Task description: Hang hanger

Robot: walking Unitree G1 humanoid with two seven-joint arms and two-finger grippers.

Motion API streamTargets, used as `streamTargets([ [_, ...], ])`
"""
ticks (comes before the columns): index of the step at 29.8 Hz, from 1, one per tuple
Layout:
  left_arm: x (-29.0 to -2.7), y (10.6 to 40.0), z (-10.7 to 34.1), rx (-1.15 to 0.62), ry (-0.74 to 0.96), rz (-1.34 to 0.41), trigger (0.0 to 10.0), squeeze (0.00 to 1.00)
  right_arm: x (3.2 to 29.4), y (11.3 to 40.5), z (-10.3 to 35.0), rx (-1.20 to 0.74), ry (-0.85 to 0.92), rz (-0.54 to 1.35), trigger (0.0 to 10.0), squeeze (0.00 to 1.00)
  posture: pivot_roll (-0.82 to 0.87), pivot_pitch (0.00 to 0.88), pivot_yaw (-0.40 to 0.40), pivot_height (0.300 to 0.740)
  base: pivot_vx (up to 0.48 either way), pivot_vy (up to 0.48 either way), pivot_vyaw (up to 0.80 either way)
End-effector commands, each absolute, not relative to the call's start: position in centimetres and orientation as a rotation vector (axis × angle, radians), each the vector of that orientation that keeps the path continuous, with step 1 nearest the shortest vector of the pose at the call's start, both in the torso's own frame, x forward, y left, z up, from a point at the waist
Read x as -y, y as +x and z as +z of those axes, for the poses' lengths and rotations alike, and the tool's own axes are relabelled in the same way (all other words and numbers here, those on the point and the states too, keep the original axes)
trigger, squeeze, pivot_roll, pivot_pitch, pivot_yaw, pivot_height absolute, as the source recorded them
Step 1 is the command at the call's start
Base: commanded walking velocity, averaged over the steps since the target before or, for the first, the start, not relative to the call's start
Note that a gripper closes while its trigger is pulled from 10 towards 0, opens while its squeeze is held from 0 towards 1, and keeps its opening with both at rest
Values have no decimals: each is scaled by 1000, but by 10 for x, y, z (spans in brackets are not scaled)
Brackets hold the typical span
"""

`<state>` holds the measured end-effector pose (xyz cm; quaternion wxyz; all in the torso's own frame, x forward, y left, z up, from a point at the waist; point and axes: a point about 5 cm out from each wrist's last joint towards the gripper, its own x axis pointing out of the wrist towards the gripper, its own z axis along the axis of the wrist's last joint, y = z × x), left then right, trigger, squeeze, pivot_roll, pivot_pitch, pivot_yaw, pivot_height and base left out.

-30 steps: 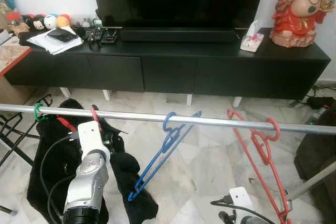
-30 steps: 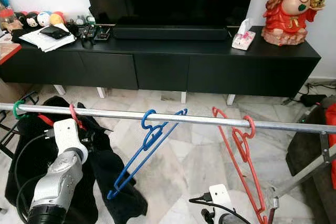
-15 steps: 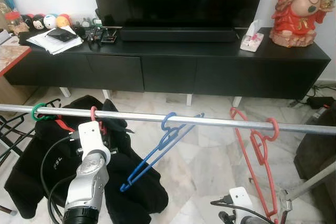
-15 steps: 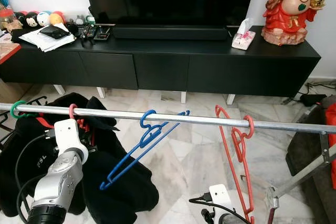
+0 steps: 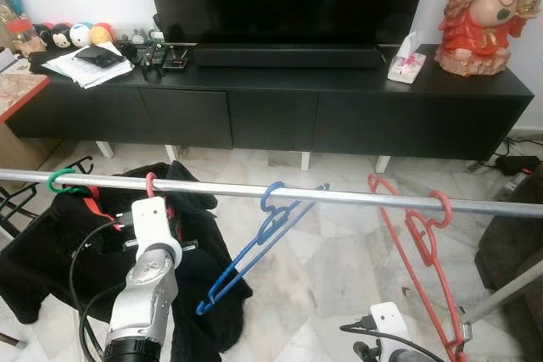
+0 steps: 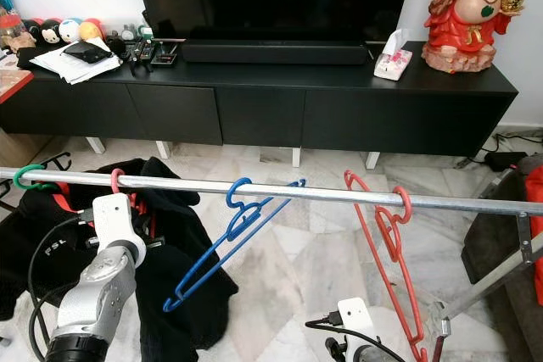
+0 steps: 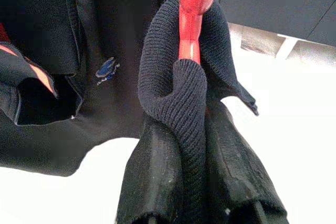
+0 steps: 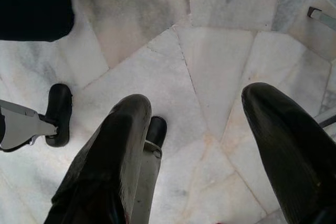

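Note:
A metal rail (image 5: 339, 198) crosses in front of me. A red hanger (image 7: 193, 3) carrying a black garment (image 5: 51, 243) has its pink hook (image 5: 151, 182) over the rail at the left. My left gripper (image 7: 190, 129) is shut on that hanger's neck, with the garment's dark knit collar (image 7: 181, 93) pinched between the fingers (image 7: 152, 177). The left arm (image 5: 148, 269) reaches up just under the hook. My right gripper (image 8: 199, 129) is open, low over the marble floor, holding nothing.
An empty blue hanger (image 5: 254, 252) and an empty red hanger (image 5: 420, 252) hang further right on the rail, a green hook (image 5: 59, 180) at far left. A black TV cabinet (image 5: 280, 112) stands behind. Rack legs (image 5: 501, 294) are at the right.
The black garment has swung and spread out to the left under the rail. The blue and right red hangers sway. My left wrist has shifted slightly right.

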<state>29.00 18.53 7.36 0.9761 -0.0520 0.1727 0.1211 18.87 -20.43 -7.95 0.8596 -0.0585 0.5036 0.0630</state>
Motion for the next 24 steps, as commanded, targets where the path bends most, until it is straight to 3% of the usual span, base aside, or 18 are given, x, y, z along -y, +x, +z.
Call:
streamTargets([
  [1,-189,285,72,-347,-89,248,0,0,203,189,-79,-1055,-126,139,10000,0,-20,3,18,740,0,0,0],
  [12,-185,262,97,-117,50,122,0,0,204,189,-79,-1054,-130,138,10000,0,-13,1,16,740,0,0,0],
  [19,-185,255,97,-110,59,117,0,0,204,189,-79,-1055,-132,140,10000,0,-13,2,15,740,0,0,0],
  [20,-187,244,93,-104,76,112,3098,0,204,190,-79,-1055,-133,140,10000,0,-11,2,12,740,0,0,0],
  [21,-188,231,90,-99,97,104,3098,0,205,190,-79,-1055,-134,141,10000,0,-11,2,12,740,0,0,0],
  [22,-189,220,82,-114,108,100,10000,0,205,190,-79,-1055,-135,142,10000,0,-12,2,13,740,0,0,0],
  [24,-192,203,69,-151,126,98,10000,0,205,190,-79,-1055,-137,142,10000,0,-11,2,13,740,0,0,0],
])
